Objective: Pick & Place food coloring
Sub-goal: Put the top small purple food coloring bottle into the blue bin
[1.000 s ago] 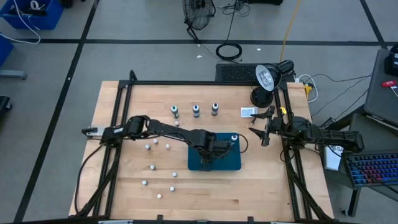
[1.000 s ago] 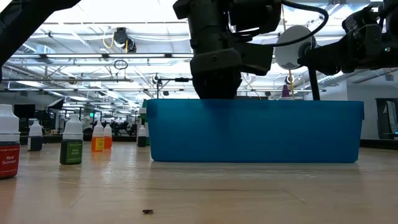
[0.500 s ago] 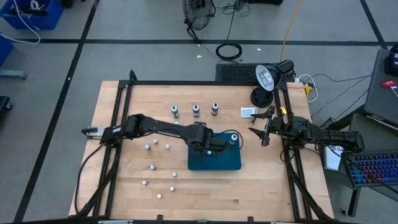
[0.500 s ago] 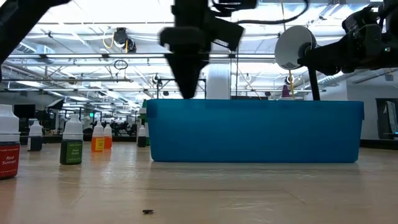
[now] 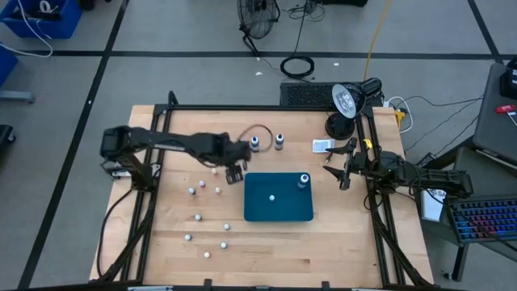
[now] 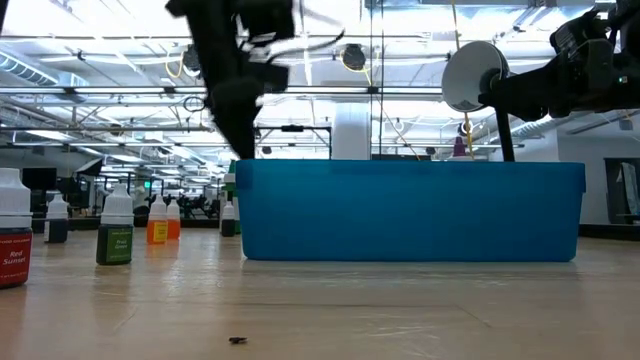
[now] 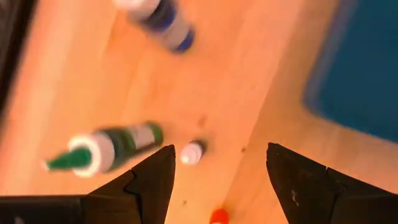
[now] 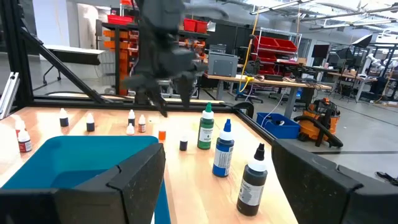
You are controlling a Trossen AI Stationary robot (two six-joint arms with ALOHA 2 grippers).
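High view: a blue tray (image 5: 279,212) lies on the tabletop (image 5: 339,234). One small food coloring bottle (image 5: 272,196) lies inside the tray, and a larger bottle (image 5: 304,180) stands in its far right corner. The left gripper (image 5: 235,172) hangs just beyond the tray's far left corner, above the bare wood. More small bottles (image 5: 198,217) are scattered left of the tray. The right gripper (image 5: 345,176) waits right of the tray.

Low view: the left gripper (image 6: 240,140) hangs left of the tray (image 6: 410,212).

Left wrist view: jaws apart and empty; a small bottle (image 7: 192,152) shows between them.

Right wrist view: jaws apart and empty beside the tray (image 8: 68,163).
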